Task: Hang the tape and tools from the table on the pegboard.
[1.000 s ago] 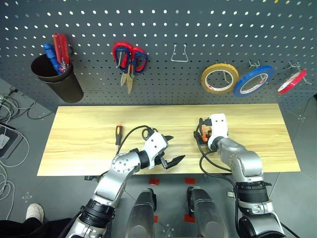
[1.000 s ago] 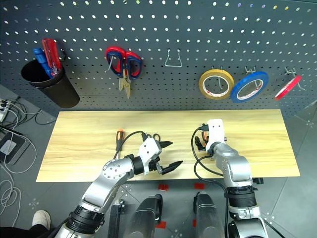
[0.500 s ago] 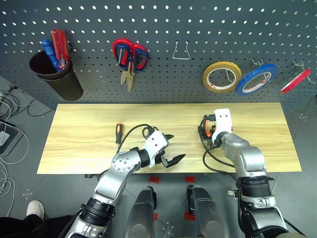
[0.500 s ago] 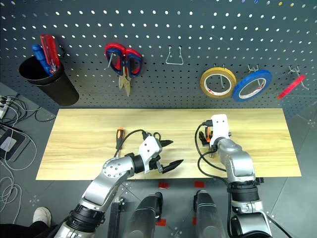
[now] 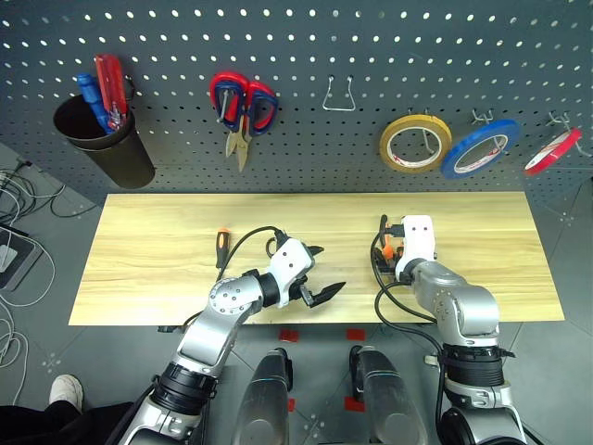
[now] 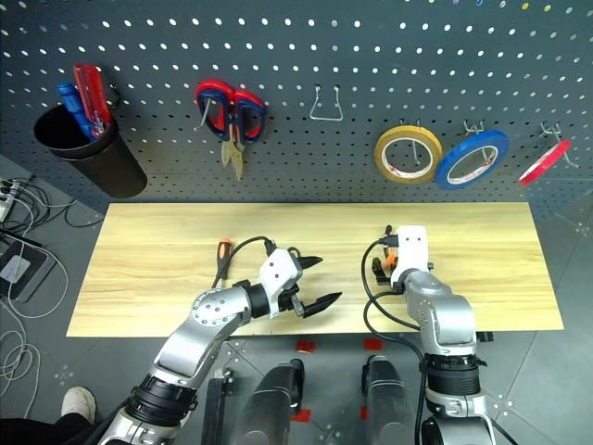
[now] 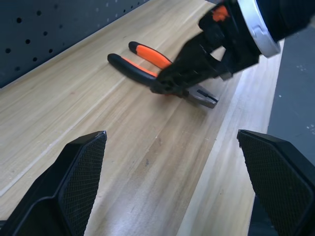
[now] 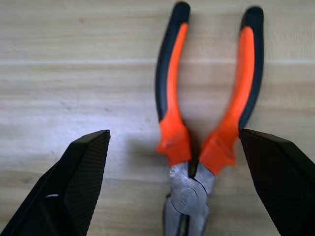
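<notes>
Both claws gape empty; right claw [image 8: 182, 187] straddles pliers [image 8: 206, 123] lying on table [image 8: 74, 73].

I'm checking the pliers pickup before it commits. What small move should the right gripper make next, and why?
Probably lower the right gripper straight down and close. Its open fingers straddle the pliers, which lie flat on the table, with the pivot between them. In the left wrist view it hangs just over the pliers, apparently not gripping yet.

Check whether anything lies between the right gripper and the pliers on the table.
Nothing visible does. The right gripper, open, hangs directly over the pliers, which lie flat on the bare table between its fingers.
</notes>
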Tool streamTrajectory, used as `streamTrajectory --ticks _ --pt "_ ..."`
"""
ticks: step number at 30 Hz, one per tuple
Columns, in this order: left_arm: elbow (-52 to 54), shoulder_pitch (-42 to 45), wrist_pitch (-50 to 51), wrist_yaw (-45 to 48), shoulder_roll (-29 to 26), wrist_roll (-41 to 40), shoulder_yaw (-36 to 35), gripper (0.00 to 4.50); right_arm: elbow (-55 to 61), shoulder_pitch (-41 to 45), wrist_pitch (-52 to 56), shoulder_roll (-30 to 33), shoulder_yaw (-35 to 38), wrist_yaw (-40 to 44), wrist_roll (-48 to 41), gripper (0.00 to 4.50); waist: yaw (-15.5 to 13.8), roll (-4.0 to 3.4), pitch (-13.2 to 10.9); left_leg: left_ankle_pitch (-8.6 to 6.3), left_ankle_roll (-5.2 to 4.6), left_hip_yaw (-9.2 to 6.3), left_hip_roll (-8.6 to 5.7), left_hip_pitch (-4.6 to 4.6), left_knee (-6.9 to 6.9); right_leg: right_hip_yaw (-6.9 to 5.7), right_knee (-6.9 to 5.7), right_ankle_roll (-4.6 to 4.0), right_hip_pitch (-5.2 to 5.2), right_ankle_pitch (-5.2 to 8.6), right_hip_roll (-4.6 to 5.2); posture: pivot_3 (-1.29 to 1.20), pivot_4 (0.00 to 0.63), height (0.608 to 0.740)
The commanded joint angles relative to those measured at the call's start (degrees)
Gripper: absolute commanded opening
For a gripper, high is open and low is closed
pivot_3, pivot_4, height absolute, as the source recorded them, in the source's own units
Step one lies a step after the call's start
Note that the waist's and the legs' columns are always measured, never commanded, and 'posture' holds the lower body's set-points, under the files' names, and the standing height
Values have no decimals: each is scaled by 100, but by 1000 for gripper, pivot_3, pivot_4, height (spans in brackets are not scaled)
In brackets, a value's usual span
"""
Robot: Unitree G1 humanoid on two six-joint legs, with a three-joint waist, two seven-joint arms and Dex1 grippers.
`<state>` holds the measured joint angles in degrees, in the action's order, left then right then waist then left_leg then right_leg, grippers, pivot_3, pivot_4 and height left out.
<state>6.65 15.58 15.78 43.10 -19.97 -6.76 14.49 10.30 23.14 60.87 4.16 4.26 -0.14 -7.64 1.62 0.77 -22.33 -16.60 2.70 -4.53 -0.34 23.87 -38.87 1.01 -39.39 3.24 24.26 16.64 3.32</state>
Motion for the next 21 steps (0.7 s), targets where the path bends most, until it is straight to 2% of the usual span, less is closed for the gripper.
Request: streamTrajectory --ticks 1,10,16,19,21 --pt "191 -87 -61 17 -22 -113 -69 4500 -132 21 -184 38 -10 4 57 4484 -1 0 -4 0 0 0 0 0 0 0 0 0 0 0 -2 97 454 740" --pt "287 -143 14 -13 -51 -103 -100 4500 -1452 723 -886 313 53 142 161 4484 3 0 -72 0 0 1 2 0 2 1 0 0 3 0 -5 110 461 740" --pt "296 -152 22 -48 -43 -86 -127 4500 -1670 856 -960 352 50 250 135 4484 -11 9 -98 0 0 1 4 3 4 1 4 0 4 0 -4 116 462 740" --pt "311 -178 26 -63 -49 -80 -136 4500 -1415 694 -719 371 2 291 117 3875 -12 9 -98 0 1 1 4 2 4 1 4 0 3 0 -4 118 460 740" --pt "310 -184 27 -73 -44 -76 -134 4500 -1265 598 -546 400 -15 311 127 3254 -13 8 -99 0 0 0 5 3 6 0 6 0 4 0 -5 116 460 740"
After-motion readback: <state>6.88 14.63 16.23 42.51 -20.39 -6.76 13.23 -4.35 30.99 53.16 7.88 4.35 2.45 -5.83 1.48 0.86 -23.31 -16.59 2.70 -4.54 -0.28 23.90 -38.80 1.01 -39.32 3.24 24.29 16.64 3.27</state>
